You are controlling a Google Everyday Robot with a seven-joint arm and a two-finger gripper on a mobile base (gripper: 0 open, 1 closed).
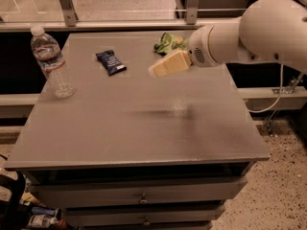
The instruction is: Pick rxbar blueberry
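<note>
Dim, warm overhead light; the gripper (165,66), above the table's (144,147) far middle, casts a soft shadow.

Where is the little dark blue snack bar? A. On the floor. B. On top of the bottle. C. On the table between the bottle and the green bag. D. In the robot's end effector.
C: the rxbar blueberry lies flat on the table between the water bottle and green bag; the end effector hovers near the bag, not touching the bar.
</note>
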